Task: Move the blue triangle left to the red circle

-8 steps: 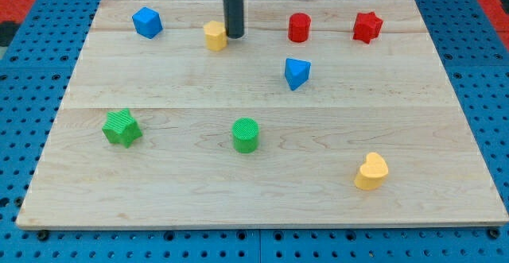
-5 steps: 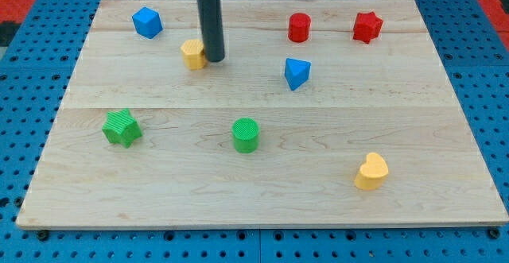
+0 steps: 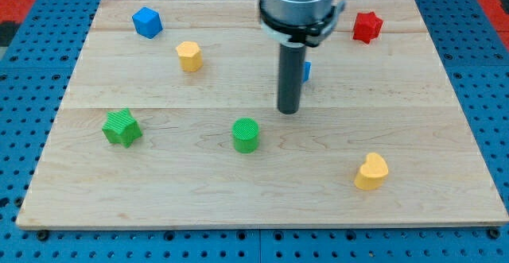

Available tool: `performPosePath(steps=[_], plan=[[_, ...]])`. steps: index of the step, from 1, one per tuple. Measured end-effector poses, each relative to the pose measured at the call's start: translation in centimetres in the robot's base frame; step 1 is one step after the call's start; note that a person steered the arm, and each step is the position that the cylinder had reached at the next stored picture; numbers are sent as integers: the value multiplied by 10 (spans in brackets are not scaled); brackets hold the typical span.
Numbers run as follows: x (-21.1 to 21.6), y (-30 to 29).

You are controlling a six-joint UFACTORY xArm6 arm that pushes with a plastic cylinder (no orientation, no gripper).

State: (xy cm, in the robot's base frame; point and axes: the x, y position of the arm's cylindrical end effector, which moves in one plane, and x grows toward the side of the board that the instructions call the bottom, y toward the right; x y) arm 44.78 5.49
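Blue triangle (image 3: 306, 71) mostly hidden behind the rod, just up-right of my tip (image 3: 288, 110). Red circle hidden by arm. Rod upright; no fingers.

Grey metal collar, straight dark rod (image 3: 289, 80)

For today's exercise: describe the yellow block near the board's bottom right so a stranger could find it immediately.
Start at the wooden board and go to its corner at the view's bottom right. The yellow heart-shaped block sits alone there. The other yellow block is hexagonal and lies up near the view's top left.
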Motion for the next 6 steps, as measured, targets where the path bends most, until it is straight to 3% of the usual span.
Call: performPosePath(steps=[6], plan=[[-15, 9]])
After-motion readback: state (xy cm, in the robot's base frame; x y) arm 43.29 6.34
